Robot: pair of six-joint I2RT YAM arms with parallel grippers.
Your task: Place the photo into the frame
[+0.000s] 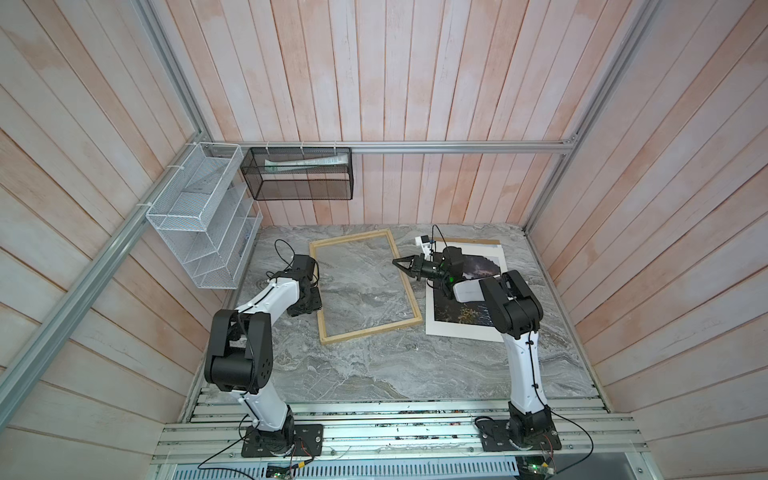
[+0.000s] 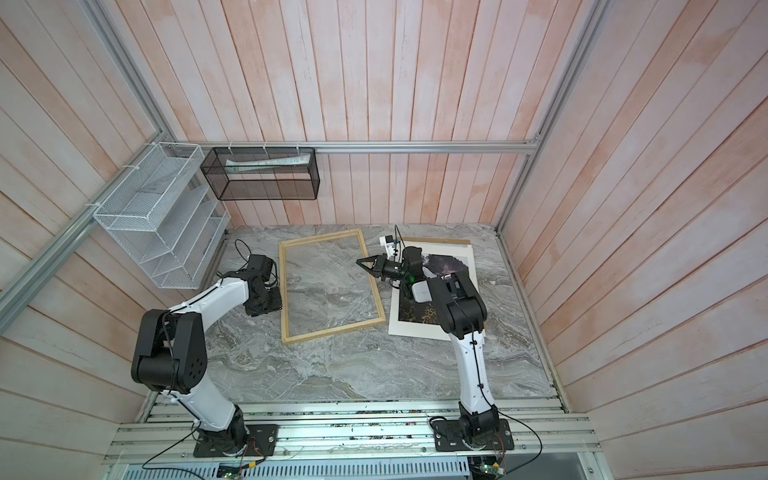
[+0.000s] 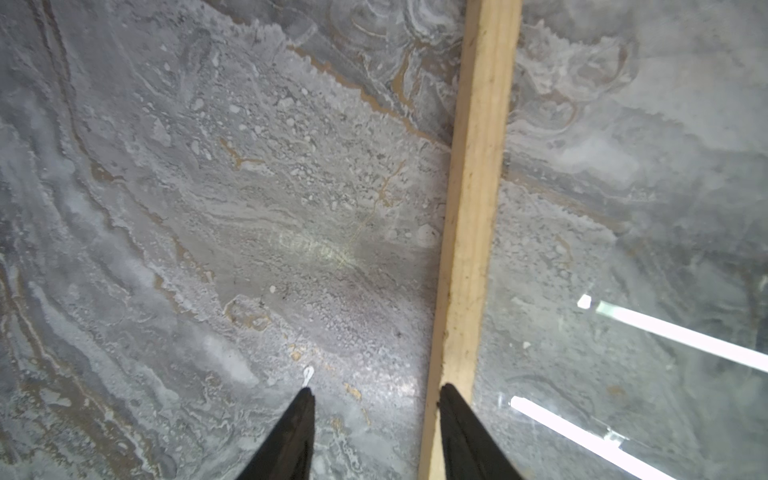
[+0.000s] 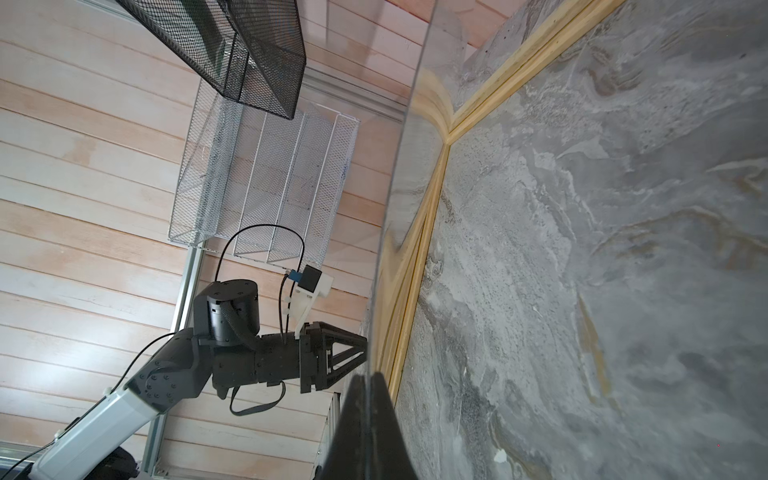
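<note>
Opening up frame [image 1: 371, 332]: pinching clear pane [image 4: 409, 187] edge tight with right gripper [image 1: 395, 261], hovering by left rail with half-spread left gripper [image 3: 374, 392]. Leaving photo [image 1: 457, 328] flat just right of frame. Next probably calls for lowering pane, then grabbing photo edge

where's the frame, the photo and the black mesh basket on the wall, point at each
frame [image 1: 370, 331], in a top view, on its near wooden rail
photo [image 1: 461, 331], in a top view, on its near white border
black mesh basket [image 1: 301, 185], in a top view, on its front mesh wall
</note>
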